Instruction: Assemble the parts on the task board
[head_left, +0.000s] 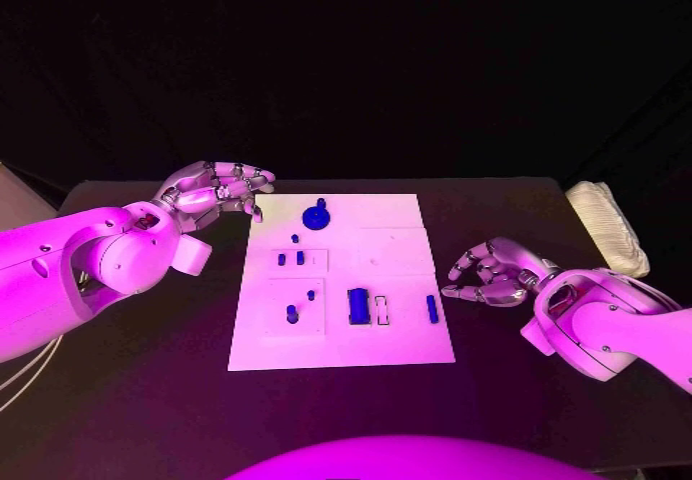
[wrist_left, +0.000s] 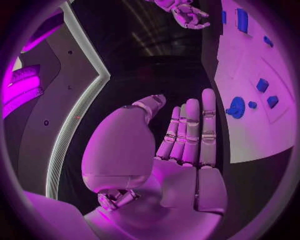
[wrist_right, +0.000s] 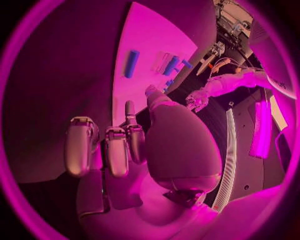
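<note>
The task board lies at the centre of the table, carrying the blue parts. The left hand hovers off the board's far left corner, fingers apart, holding nothing. The right hand hovers just beside the board's right edge, fingers curled inward, holding nothing.

Pretty dark setup: black table with a black backdrop behind it. There's a pale folded cloth lying by the far right edge of the table.
</note>
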